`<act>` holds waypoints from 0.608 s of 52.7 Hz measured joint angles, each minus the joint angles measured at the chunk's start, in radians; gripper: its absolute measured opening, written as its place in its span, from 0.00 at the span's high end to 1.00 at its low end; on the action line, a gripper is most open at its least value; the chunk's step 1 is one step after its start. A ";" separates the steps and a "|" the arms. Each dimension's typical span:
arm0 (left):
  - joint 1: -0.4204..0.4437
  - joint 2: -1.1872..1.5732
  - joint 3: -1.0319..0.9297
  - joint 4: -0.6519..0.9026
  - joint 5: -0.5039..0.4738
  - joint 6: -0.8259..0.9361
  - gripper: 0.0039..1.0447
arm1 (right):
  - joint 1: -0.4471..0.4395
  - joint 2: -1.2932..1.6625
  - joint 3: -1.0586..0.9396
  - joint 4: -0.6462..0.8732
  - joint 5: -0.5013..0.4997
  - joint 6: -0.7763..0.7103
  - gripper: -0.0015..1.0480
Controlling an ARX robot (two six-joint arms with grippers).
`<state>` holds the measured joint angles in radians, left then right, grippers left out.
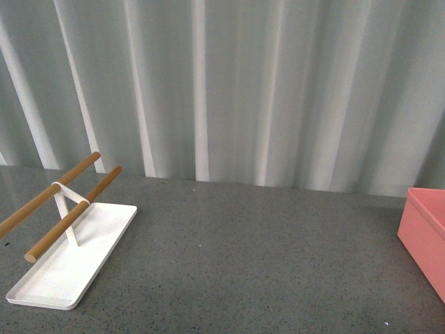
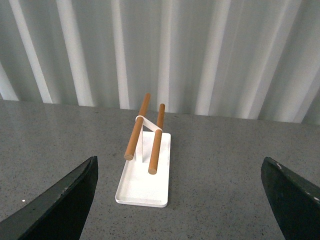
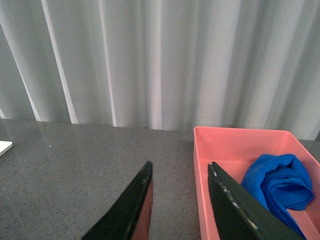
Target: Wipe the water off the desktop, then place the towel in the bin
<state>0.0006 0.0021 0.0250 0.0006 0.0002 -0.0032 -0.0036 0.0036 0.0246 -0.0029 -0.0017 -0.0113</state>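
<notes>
You see the bright blue terry towel (image 3: pixel 277 185) bunched inside the salmon-pink plastic bin (image 3: pixel 210 150) at the worktop's (image 1: pixel 264 250) right edge; both end effectors (image 2: pixel 180 200) (image 3: pixel 180 200) are spread, empty.

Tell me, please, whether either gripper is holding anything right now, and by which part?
Nothing is held. The left gripper is wide open over bare desktop; the right gripper has an empty gap. The towel lies in the bin.

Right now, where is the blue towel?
The towel lies bunched inside the pink bin, seen only in the right wrist view; the bin stands at the right edge of the desktop.
</notes>
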 joint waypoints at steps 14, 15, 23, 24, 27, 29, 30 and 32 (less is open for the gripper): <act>0.000 0.000 0.000 0.000 0.000 0.000 0.06 | 0.000 0.000 0.000 0.000 0.000 0.000 0.12; 0.000 0.000 0.000 0.000 0.000 0.000 0.06 | 0.000 0.000 0.000 0.000 0.000 0.000 0.09; 0.000 0.000 0.000 0.000 0.000 0.000 0.06 | 0.000 0.000 0.000 0.000 0.000 0.001 0.07; 0.000 0.000 0.000 0.000 0.000 0.000 0.06 | 0.000 0.000 0.000 0.000 0.000 0.001 0.07; 0.000 0.000 0.000 0.000 0.000 0.000 0.06 | 0.000 0.000 0.000 0.000 0.000 0.001 0.07; 0.000 0.000 0.000 0.000 0.000 0.000 0.06 | 0.000 0.000 0.000 0.000 0.000 0.001 0.07; 0.000 0.000 0.000 0.000 0.000 0.000 0.06 | 0.000 0.000 0.000 0.000 0.000 0.001 0.07; 0.000 0.000 0.000 0.000 0.000 0.000 0.06 | 0.000 0.000 0.000 0.000 0.000 0.001 0.07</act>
<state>0.0006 0.0021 0.0250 0.0006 0.0002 -0.0032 -0.0036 0.0036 0.0246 -0.0029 -0.0017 -0.0101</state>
